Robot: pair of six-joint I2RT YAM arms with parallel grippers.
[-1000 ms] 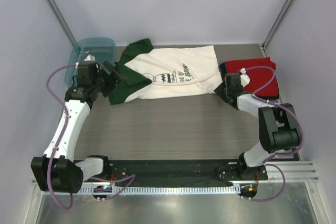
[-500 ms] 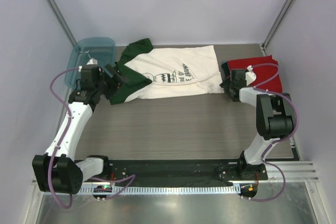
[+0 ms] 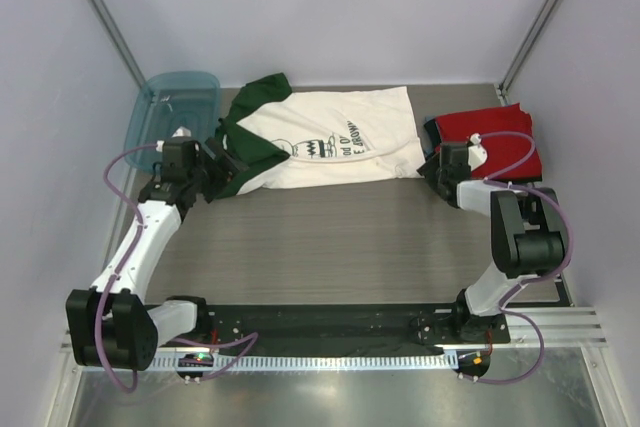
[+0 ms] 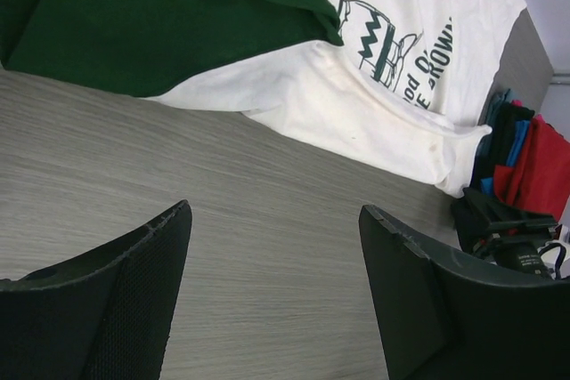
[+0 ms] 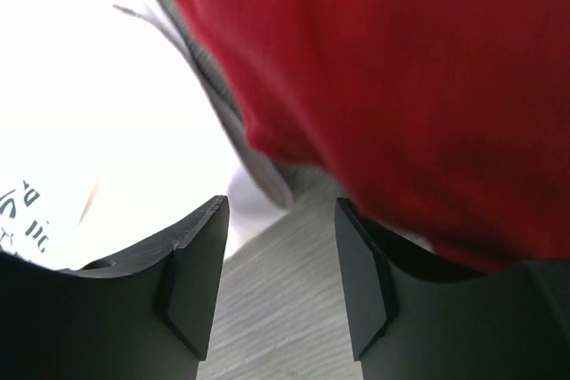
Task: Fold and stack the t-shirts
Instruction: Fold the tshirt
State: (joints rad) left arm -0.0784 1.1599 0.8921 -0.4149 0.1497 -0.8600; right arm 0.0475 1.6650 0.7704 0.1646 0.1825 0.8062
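The white t-shirt [image 3: 335,142] with dark green sleeves [image 3: 245,137] and black print lies spread at the back of the table. It also shows in the left wrist view [image 4: 392,86]. A folded stack topped by a red shirt [image 3: 490,137] sits at the right, with blue and dark layers under it [image 4: 521,162]. My left gripper [image 3: 224,160] is open and empty just in front of the green sleeve [image 4: 160,15], over bare table [image 4: 276,255]. My right gripper [image 3: 431,165] is open and empty at the gap between the white hem [image 5: 89,86] and the red shirt [image 5: 401,77].
A teal plastic tub [image 3: 170,112] stands at the back left, behind my left arm. Grey walls close in the back and both sides. Bare wood-grain table [image 3: 330,237] lies between the shirts and the arm bases.
My left gripper has drawn back a little toward the near side, off the green sleeve. My right forearm has swung in; its gripper stays by the red stack's corner.
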